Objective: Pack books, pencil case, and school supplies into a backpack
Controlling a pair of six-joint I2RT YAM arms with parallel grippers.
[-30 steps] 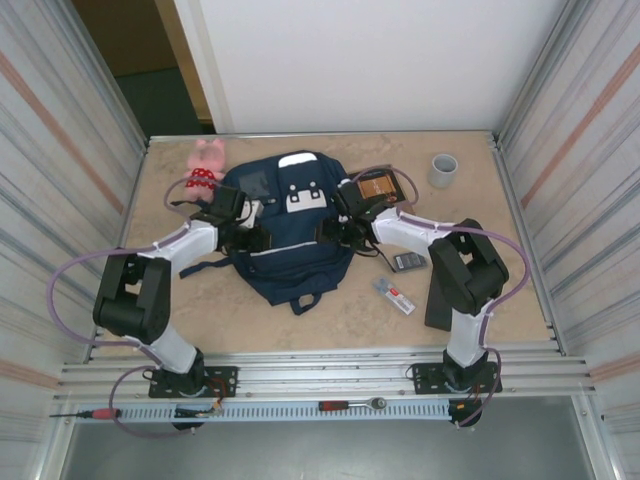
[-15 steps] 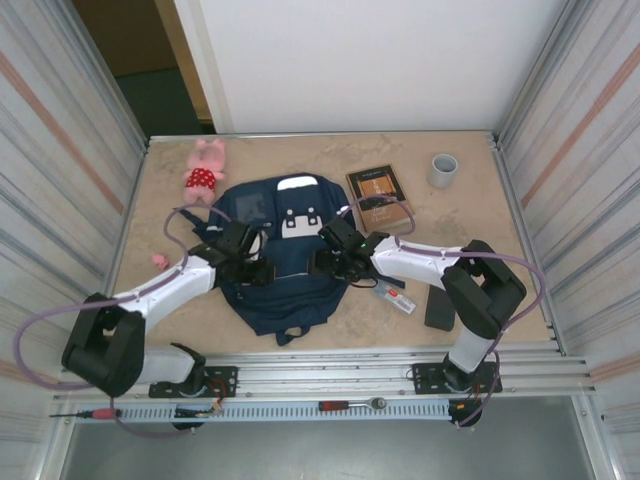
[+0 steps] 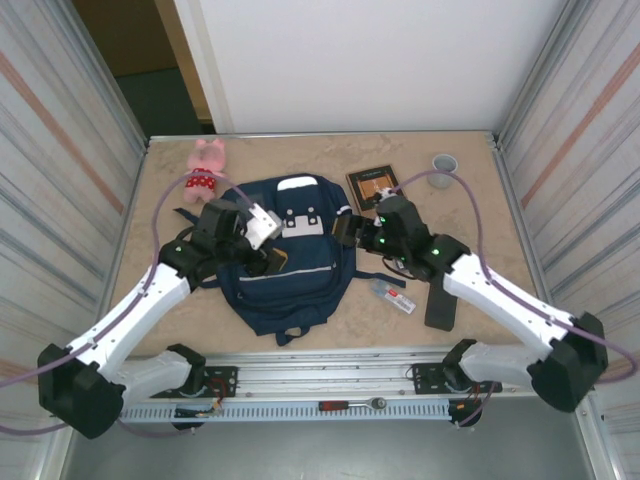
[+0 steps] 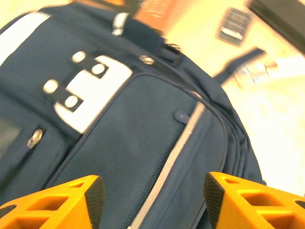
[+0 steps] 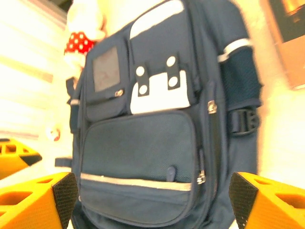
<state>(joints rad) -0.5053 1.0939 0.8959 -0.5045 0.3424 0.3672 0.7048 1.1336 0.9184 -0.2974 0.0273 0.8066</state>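
While backpack [image 3: 300,275] lies flat, left tool [image 4: 152,193] and right tool [image 5: 152,188] hover above it, both spread wide, holding nothing.

backpack [image 3: 300,272]: navy woven cloth, matt
mesh pocket [image 4: 138,143]: open-weave navy mesh, rough, with a thin light stripe of slight sheen
white patches [image 5: 157,90]: smooth, leather-like, matt
zip pulls [image 5: 212,107]: small, metal-looking, shiny
book [image 3: 372,186]: smooth paper cover, dark brown with orange print
pencil case [image 3: 440,308]: plain black, matt
clear pack [image 3: 395,296]: transparent glossy plastic, red label
cup [image 3: 443,165]: grey, smooth, matt
plush toy [image 3: 204,167]: pink fuzzy cloth, red spotted cloth
surface [image 3: 300,150]: beige, stone-patterned, smooth, matt
side walls [image 3: 60,150]: ribbed sheet metal, dull sheen
left claw [image 4: 150,202]: matt orange plastic fingers [image 4: 52,207], hollow-celled
right claw [image 5: 152,200]: matt orange plastic
arm shells [image 3: 500,300]: white plastic, smooth
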